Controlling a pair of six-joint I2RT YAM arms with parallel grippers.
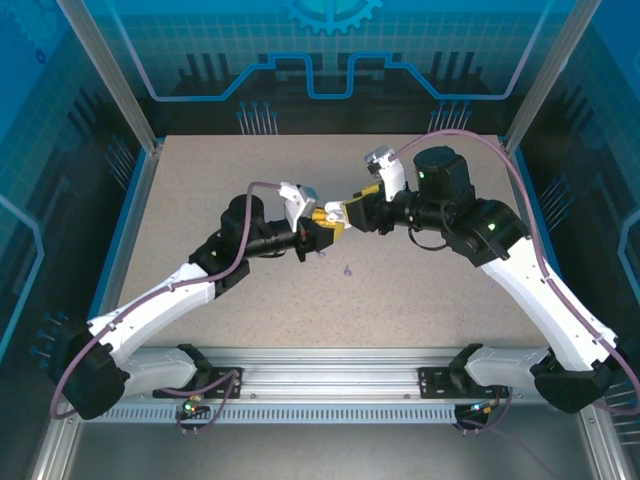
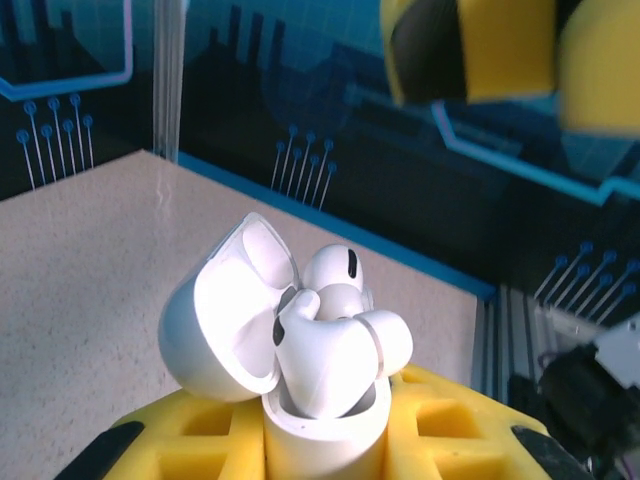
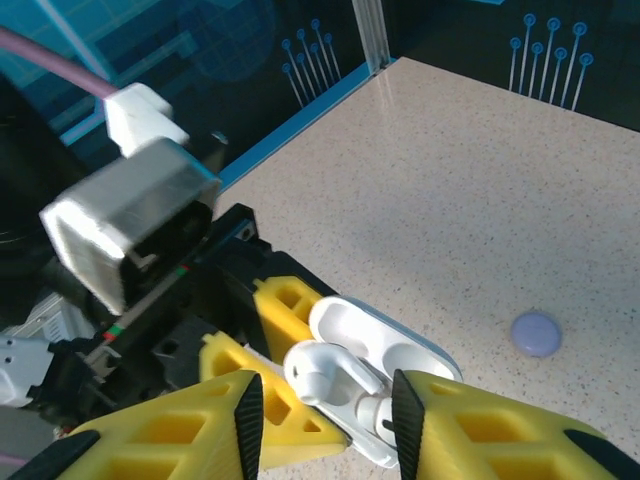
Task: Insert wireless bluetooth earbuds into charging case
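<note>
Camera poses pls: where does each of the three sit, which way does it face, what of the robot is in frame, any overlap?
Top external: above and behind the bases, looking down at the table; both arms, left gripper and right gripper meeting mid-table.
Left wrist: looks along its own yellow fingers at the open charging case and earbuds; right gripper overhead.
Right wrist: looks down between its own open fingers at the case, left gripper, purple disc.
Shared: both wrist views show the case and the opposite gripper.

Robotics lab cell here: aluminium frame posts (image 1: 112,75), blue circuit-print panels (image 1: 330,50), speckled tabletop (image 1: 430,300), left arm (image 1: 160,300) and right arm (image 1: 540,290) bolted to a slotted rail (image 1: 330,362).
</note>
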